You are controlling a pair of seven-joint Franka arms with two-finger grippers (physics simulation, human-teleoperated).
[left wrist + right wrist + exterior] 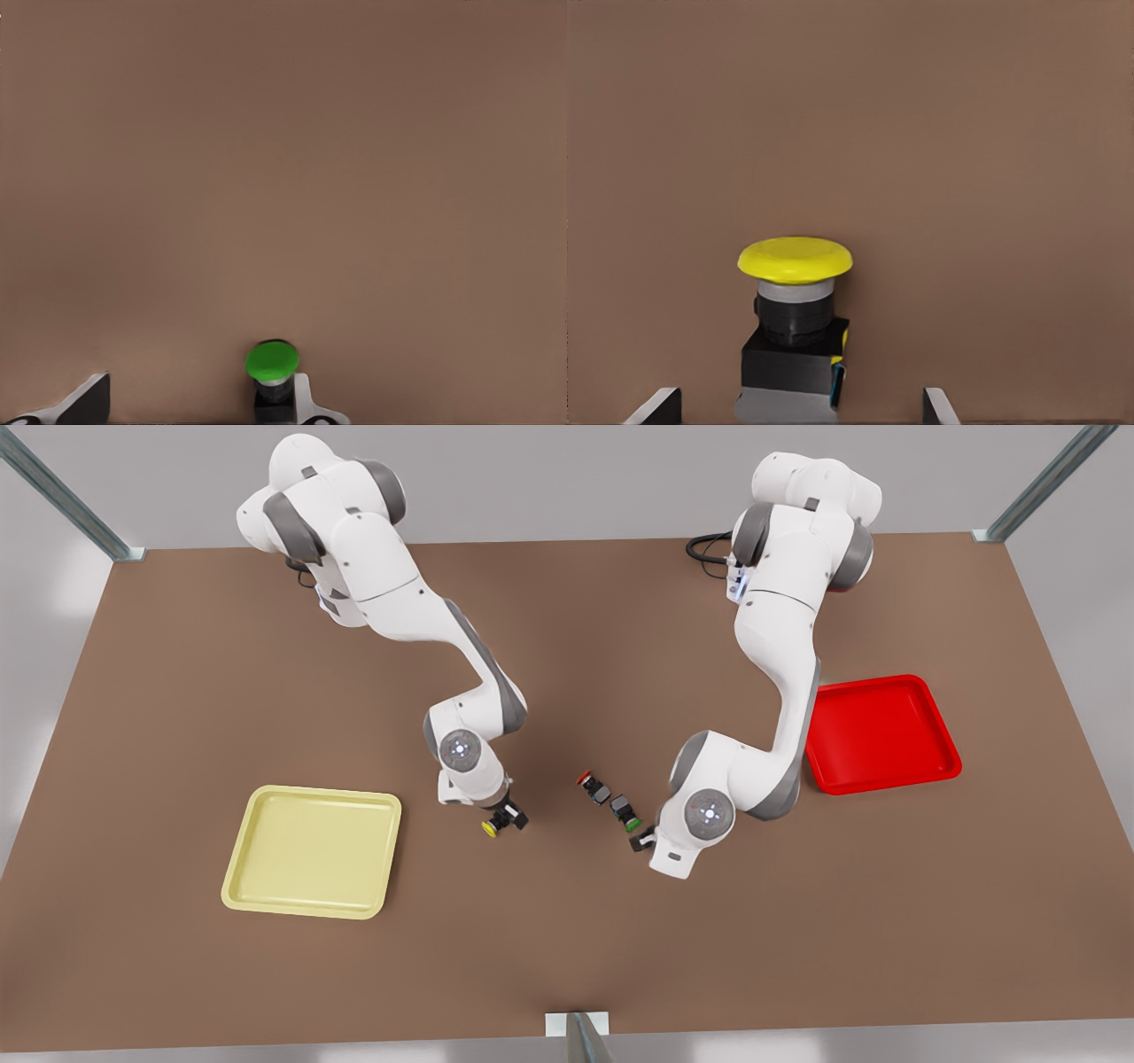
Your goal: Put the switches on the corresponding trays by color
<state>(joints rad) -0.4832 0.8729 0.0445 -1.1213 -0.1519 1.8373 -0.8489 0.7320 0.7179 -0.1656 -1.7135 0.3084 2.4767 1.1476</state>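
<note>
A: Red switch [592, 785] first?

B: Lying on the brown table [567, 646], about mid-table, untouched by either gripper.

A: And the green switch [627, 813]?

B: Just beside the red switch, on the front view's right and a little nearer the camera. Apart from it, not touching.

A: Left gripper [642, 840]?

B: Right by the green switch, on the side away from the red switch. Spread wide in the left wrist view, with the green cap between the fingers [89, 398] and pressed close against one of them. Cannot tell whether truly touching. Not clamped.

A: Yellow switch [496, 823]?

B: On the table to the front view's left of the red switch, clearly apart from it, cap on the side turned away from the red switch.

A: Right gripper [511, 815]?

B: Down over the yellow switch. Spread wide as well: in the right wrist view, fingers [656, 405] standing clear on either side of the dark body, gaps on both sides.

A: Trays?

B: Pale yellow tray [310, 850] well to the front view's left of the red switch, beyond the yellow switch. Bright red tray [881, 731] well to the front view's right of the red switch, partly behind the left arm.
</note>
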